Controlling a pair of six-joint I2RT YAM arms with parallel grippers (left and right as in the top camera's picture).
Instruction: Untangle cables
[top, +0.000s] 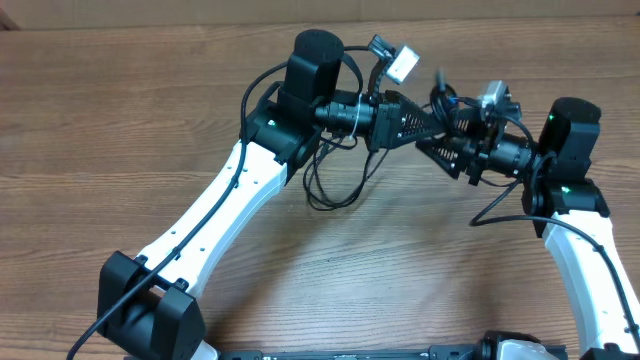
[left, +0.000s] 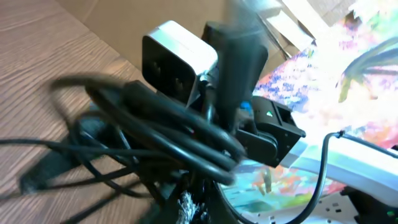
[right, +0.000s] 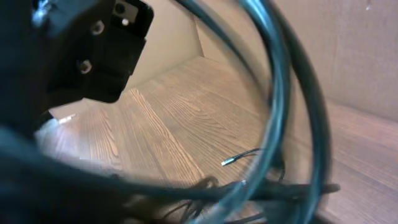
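Note:
The cables are a bundle of thin black cords held in the air between my two grippers at the upper middle of the overhead view. One loop (top: 330, 206) hangs down to the wooden table below the left wrist. A short end (top: 440, 82) sticks up above the grippers. My left gripper (top: 428, 128) points right and my right gripper (top: 433, 148) points left, tips almost touching, the left shut on the bundle and the right half open and closing. In the left wrist view the cords (left: 168, 124) lie blurred across the jaws. In the right wrist view cords (right: 277, 112) arc close to the lens, and a silvery tip (right: 226, 162) lies on the table.
The wooden table (top: 100, 120) spreads to the left and front. A cardboard wall (top: 500, 8) runs along the back edge. The right arm's own black wire (top: 495, 208) curves beside its wrist. The right wrist camera (left: 177, 59) sits just beyond the bundle.

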